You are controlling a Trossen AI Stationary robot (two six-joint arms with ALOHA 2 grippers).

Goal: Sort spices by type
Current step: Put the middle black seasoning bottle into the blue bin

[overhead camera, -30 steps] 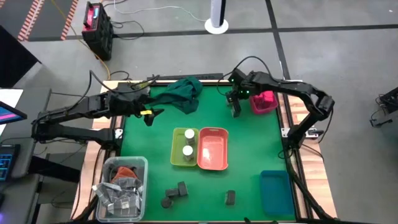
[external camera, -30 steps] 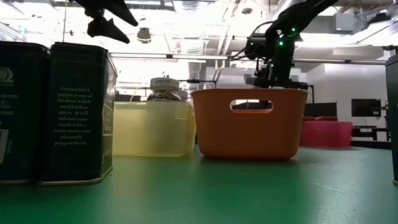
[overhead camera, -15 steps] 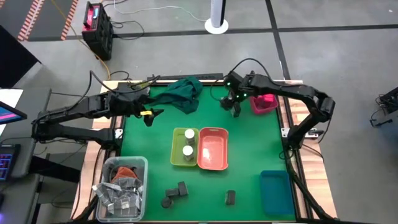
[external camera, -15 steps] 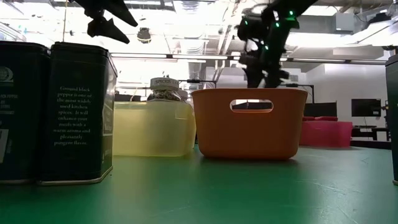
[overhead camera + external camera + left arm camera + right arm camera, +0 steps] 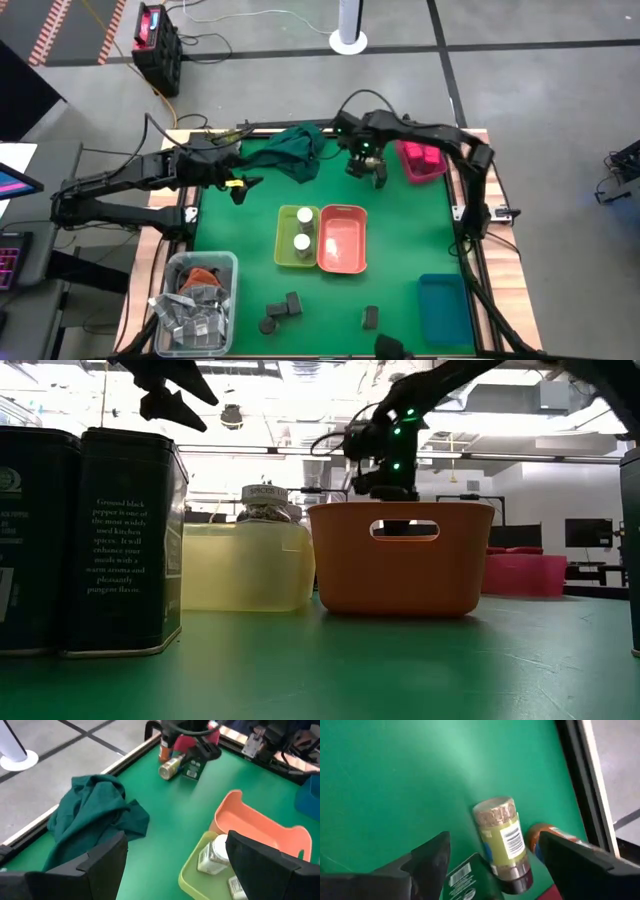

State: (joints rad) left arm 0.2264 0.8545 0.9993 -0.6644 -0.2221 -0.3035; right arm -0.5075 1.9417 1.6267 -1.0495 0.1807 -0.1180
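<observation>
My right gripper [image 5: 368, 168] [image 5: 492, 840] is open and hovers near the table's far edge, between the green cloth and the pink bin. Below it a cork-topped round jar [image 5: 500, 842] lies on its side. A dark green tin [image 5: 465, 880] and an orange-lidded jar [image 5: 545, 836] sit beside it. Two white-topped jars [image 5: 302, 228] stand in the yellow-green bin [image 5: 283, 240]. Dark packs [image 5: 292, 303] [image 5: 369, 317] and a dark round jar [image 5: 268, 324] rest on the mat near the near edge. My left gripper [image 5: 243, 182] [image 5: 176, 837] waits open at the left.
The orange bin [image 5: 345, 262] sits beside the yellow-green one at mid-table. The pink bin [image 5: 420, 165] is at far right, the blue bin [image 5: 442, 305] at near right. A clear bin with silvery packets [image 5: 195, 300] is at near left. The dark green cloth [image 5: 300, 150] lies at the far edge.
My right gripper has swung toward the table's left, away from the pink bin and toward the green cloth. It now stands over the lying jar. My left arm has kept still.
</observation>
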